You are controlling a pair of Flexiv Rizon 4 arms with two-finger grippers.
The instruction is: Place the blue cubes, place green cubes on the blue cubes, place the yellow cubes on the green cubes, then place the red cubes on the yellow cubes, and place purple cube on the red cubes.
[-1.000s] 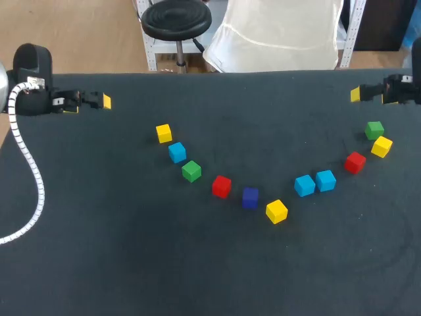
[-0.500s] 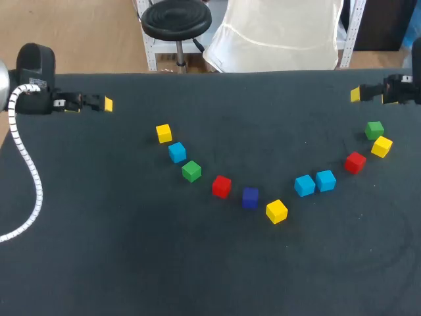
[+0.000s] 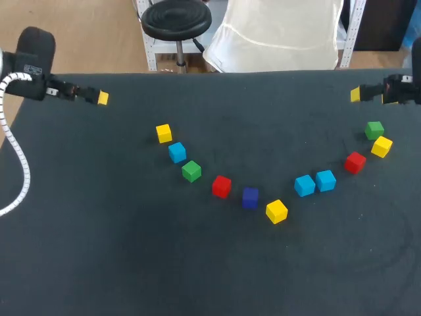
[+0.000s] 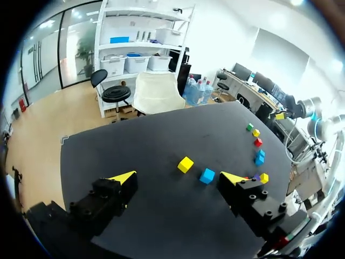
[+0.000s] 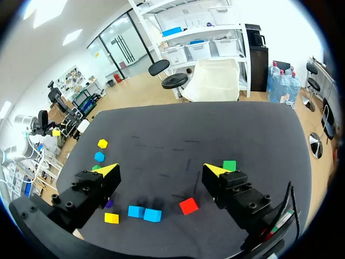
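Observation:
Eleven cubes lie in a curved row on the black table (image 3: 197, 263). From the left they are yellow (image 3: 164, 133), blue (image 3: 177, 153), green (image 3: 191, 171), red (image 3: 222, 186), purple (image 3: 250, 197) and yellow (image 3: 277, 211). The row goes on with two touching blue cubes (image 3: 304, 185) (image 3: 325, 180), red (image 3: 355, 162), yellow (image 3: 381, 146) and green (image 3: 374, 130). My left gripper (image 3: 99, 98) (image 4: 178, 178) hangs open at the far left, well short of the yellow cube (image 4: 186, 164). At the far right, my right gripper (image 3: 358, 94) (image 5: 161, 170) is open and empty, above the green cube (image 5: 229, 165).
A white ribbed cable (image 3: 20, 164) hangs from my left arm over the table's left side. The table's near third is bare black mat.
My left arm has shifted a little toward the table's far edge, its gripper still open. The right arm and all cubes have stayed put.

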